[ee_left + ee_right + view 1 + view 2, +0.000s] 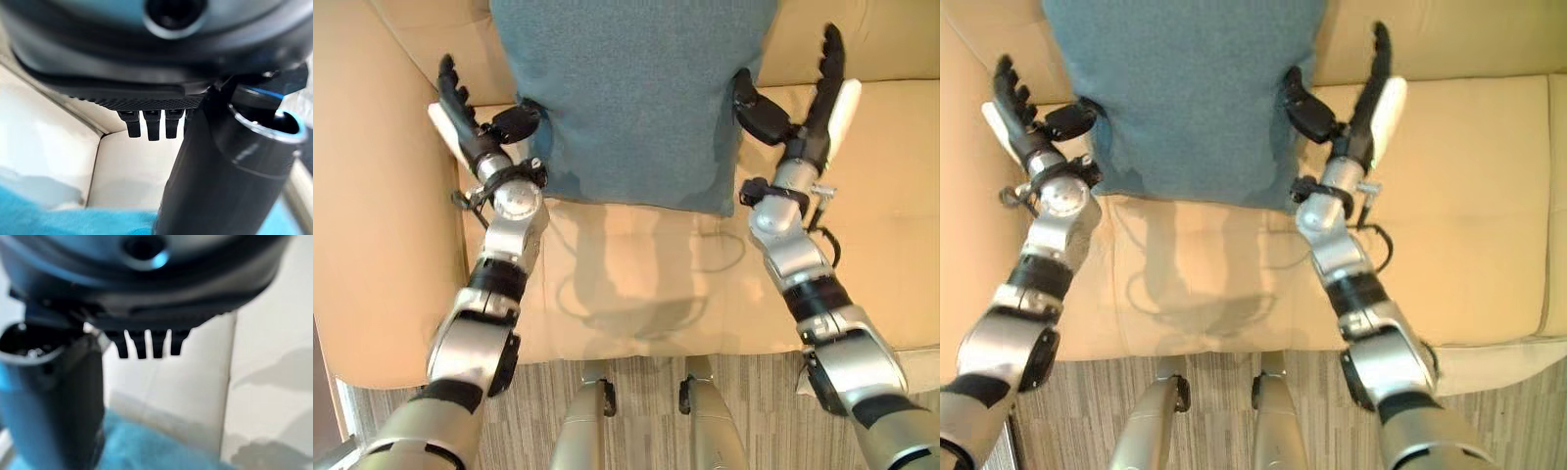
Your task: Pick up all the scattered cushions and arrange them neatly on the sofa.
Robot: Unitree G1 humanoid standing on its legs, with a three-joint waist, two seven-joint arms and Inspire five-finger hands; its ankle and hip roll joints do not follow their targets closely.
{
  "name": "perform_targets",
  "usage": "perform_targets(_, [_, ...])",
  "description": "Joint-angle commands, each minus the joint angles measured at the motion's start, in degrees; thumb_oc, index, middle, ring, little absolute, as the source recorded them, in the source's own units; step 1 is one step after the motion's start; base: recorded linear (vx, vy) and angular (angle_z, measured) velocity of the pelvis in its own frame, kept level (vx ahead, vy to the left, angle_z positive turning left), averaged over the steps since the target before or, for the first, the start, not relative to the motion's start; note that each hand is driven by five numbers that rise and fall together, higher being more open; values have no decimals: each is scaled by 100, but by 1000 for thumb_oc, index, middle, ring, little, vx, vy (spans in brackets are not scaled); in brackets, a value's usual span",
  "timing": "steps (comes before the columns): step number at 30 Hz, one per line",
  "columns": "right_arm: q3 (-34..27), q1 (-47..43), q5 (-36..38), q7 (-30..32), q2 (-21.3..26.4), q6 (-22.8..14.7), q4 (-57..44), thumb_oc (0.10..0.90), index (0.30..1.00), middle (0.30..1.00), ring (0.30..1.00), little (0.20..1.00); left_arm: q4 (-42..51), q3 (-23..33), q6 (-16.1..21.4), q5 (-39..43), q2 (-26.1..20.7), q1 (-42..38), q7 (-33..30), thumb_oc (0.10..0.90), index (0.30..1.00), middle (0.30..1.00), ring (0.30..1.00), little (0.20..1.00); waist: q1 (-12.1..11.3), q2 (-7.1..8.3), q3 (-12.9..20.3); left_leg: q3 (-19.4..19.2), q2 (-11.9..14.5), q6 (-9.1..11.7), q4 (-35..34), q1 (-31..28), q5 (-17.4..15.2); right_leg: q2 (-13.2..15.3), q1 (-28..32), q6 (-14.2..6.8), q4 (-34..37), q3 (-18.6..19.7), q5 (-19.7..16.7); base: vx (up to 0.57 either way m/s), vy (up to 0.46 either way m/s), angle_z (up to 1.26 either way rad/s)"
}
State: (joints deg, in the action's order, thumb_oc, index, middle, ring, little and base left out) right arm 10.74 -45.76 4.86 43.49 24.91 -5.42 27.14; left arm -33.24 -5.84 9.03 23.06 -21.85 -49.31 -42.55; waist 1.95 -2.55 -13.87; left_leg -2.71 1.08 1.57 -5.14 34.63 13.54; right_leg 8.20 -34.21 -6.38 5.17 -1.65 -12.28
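Note:
A large teal cushion [631,98] stands on the beige sofa seat [636,284], leaning against the backrest [871,39]. My left hand [460,113] is at the cushion's left edge, fingers straight and pointing away from me, thumb touching the cushion's side. My right hand [818,98] mirrors it at the right edge, its thumb against the cushion's right side. Both hands are open and flank the cushion rather than grip it. In the left wrist view straight fingers [149,125] point at the sofa corner, with the cushion [49,215] beside them. In the right wrist view the cushion [146,445] lies beside the thumb [54,396].
The sofa's left armrest [372,196] rises close beside my left arm. To the right the seat [1469,196] stretches on bare as far as a seam [1545,196]. Striped grey carpet [656,411] lies below the seat's front edge.

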Motion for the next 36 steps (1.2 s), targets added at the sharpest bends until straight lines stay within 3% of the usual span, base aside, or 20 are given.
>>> perform_targets(1, [-518,395,-172,-156,225,-363,-727,800,900,900,900,900,713,251,705,36,-414,440,353,800,900,900,900,900,-143,-278,537,222,-38,137,14,-260,-658,-294,119,142,-221,-188,366,18,-12,4])
perform_targets(7, [-1323,1774,-31,-582,115,-664,-1651,800,900,900,900,900,1113,864,706,236,-535,1817,893,800,900,900,900,900,-112,-284,624,186,-21,125,14,-445,-709,-308,346,158,-247,-221,454,13,-14,-5])
perform_targets(12, [-1964,3361,140,-1158,70,-902,-1997,800,900,900,900,900,1475,1257,894,401,-322,3586,1540,800,900,900,900,900,-34,-169,719,163,85,133,14,-1132,-863,-402,1035,178,-325,-259,690,62,-69,5])
perform_targets(16, [-2224,4270,610,-1762,-137,-1051,-1488,800,900,900,900,900,952,1406,815,412,-42,4653,1999,800,900,900,900,900,46,-91,685,140,253,108,31,-1896,-860,-517,1614,218,-667,-283,972,-3,-106,2])
perform_targets(19, [-2309,4663,743,-1989,-240,-1136,-921,800,900,900,900,900,645,1462,825,-319,-117,5205,2038,800,900,900,900,900,13,-15,687,148,392,129,130,-2350,-815,-682,2075,263,-863,-309,1184,-76,-150,-3])
perform_targets(21, [-2351,4780,787,-1979,-263,-1120,-595,800,900,900,900,900,539,1494,894,-410,-100,5396,2045,800,900,900,900,900,-70,33,689,253,500,238,210,-2376,-546,-761,2271,294,-843,-346,1251,-155,-129,-4])
perform_targets(24, [-2351,4866,822,-1912,-283,-1136,-206,800,900,900,900,900,341,1465,990,-361,-15,5456,2139,800,900,900,900,900,-120,130,681,487,489,311,276,-2420,-407,-766,2443,331,-723,-381,1223,-244,-107,-2])
perform_targets(25, [-2344,4928,920,-1958,-312,-1095,8,800,900,900,900,900,23,1342,905,-373,152,5515,2233,800,900,900,900,900,-111,228,733,415,358,185,549,-2609,-758,-676,2552,324,-637,-475,1157,-371,-117,17])
perform_targets(27, [-2384,5015,965,-2006,-336,-1091,142,800,900,900,900,900,-593,1136,774,-383,347,5500,2451,800,900,900,900,900,-19,275,880,-51,286,83,996,-2964,-1251,-582,2610,282,-550,-609,1017,-312,-72,21])
perform_targets(29, [-2382,5113,1038,-2051,-398,-1102,247,800,900,900,900,900,-1479,988,663,-348,604,5442,2645,800,900,900,900,900,78,266,1005,-245,160,90,1527,-3357,-1553,-597,2603,277,-554,-653,918,-260,-31,7])
perform_targets(31, [-2314,5214,1105,-2134,-473,-1061,328,800,900,900,900,900,-2221,1004,547,-130,885,5453,2795,800,900,900,900,900,185,195,1166,-77,-46,149,1931,-3781,-1676,-638,2547,259,-569,-656,772,-229,42,11])
perform_targets(34, [-2091,5237,1186,-2208,-606,-1055,377,800,900,900,900,900,-3079,750,388,-438,1243,5479,2854,800,900,900,900,900,309,-9,1299,610,-311,176,2120,-4477,-1625,-837,2203,209,-663,-547,530,-364,120,-41])
perform_targets(36, [-1995,5142,1219,-2206,-616,-1121,368,800,900,900,900,900,-3354,571,324,-660,1405,5376,2825,800,900,900,900,900,434,-3,1264,733,-469,-19,1868,-4479,-2167,-869,1858,109,-745,-380,319,-457,152,-16])
